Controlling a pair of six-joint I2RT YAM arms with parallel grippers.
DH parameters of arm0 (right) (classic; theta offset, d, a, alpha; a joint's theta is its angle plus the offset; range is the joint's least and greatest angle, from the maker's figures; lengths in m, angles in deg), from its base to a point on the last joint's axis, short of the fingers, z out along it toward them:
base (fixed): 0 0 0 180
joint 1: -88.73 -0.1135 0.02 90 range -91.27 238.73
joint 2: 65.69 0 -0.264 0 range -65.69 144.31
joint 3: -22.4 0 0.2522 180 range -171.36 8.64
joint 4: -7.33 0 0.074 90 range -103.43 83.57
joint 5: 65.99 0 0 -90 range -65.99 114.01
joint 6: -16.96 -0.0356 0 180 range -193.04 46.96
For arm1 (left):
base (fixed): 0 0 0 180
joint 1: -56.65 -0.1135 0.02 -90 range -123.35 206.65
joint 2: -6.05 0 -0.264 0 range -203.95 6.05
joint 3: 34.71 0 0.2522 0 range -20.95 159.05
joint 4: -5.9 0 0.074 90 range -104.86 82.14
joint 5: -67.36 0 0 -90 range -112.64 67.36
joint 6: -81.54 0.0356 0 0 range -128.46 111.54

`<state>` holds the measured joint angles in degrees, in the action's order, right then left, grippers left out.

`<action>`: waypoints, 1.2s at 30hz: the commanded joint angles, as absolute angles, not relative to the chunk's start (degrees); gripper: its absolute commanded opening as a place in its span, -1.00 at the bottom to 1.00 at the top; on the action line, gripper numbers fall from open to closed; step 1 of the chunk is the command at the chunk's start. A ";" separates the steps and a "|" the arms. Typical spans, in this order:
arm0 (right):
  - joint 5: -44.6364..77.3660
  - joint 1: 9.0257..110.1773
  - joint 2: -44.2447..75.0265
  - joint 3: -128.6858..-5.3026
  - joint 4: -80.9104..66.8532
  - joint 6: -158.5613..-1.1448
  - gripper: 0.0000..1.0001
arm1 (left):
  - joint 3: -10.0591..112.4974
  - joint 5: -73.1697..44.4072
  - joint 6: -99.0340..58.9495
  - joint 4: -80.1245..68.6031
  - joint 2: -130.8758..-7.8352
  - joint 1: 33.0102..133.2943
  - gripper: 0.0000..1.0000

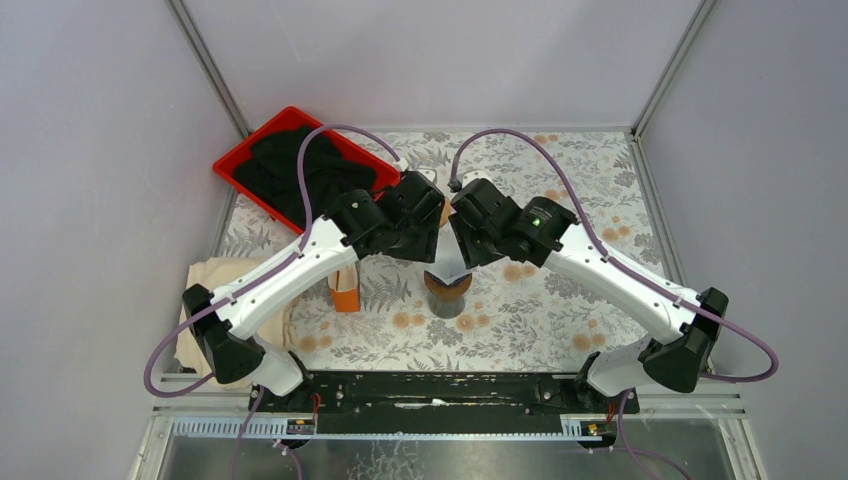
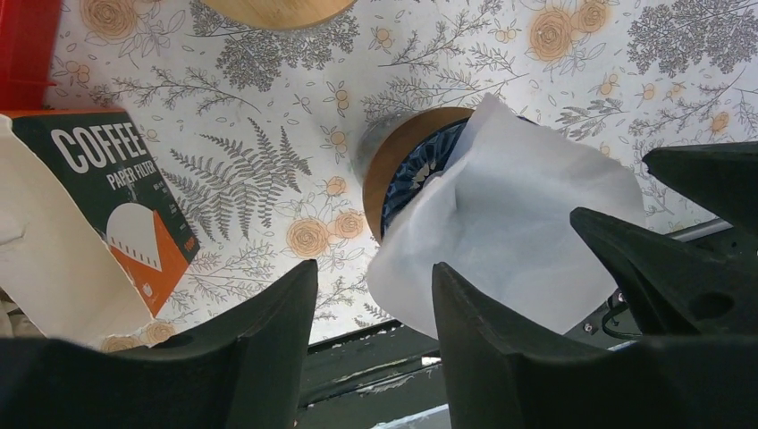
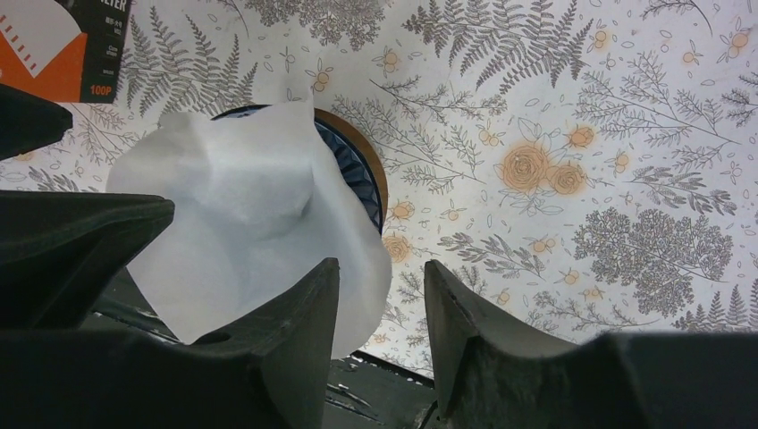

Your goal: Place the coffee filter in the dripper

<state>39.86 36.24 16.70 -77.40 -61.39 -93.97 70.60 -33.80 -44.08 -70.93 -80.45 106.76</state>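
The dripper [image 1: 447,298] stands mid-table, dark blue and ribbed inside with a wooden collar [image 2: 390,170]. The white paper coffee filter [image 2: 509,232] sits in its mouth, rumpled and sticking well above the rim [image 3: 241,197]. My left gripper [image 2: 374,273] hangs open just left of the filter, and the paper's edge lies past its right finger [image 2: 483,340] without being pinched. On the other side my right gripper [image 3: 380,268] is open too, the filter lying beyond its left finger [image 3: 295,331]. In the top view both grippers [image 1: 425,235] [image 1: 468,240] meet above the dripper.
A coffee paper filter box [image 2: 125,197] stands left of the dripper [image 1: 345,292]. A red tray [image 1: 232,165] with black cloth sits at the back left, and a beige cloth [image 1: 215,285] by the left arm. A round wooden piece [image 2: 277,9] lies behind the dripper. A black rail [image 1: 440,385] runs along the near edge.
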 commanded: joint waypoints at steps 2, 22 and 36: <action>41.53 36.23 14.21 -78.38 -59.13 -92.61 -0.02 | 70.36 -35.26 -43.18 -69.41 -79.39 105.86 0.18; 30.97 42.90 11.92 -66.51 -49.03 -91.07 0.32 | 64.66 -30.22 -41.25 -63.82 -79.68 102.07 0.31; 28.46 43.41 10.43 -65.28 -47.19 -90.47 0.40 | 62.34 -28.88 -41.22 -62.58 -77.91 100.61 0.30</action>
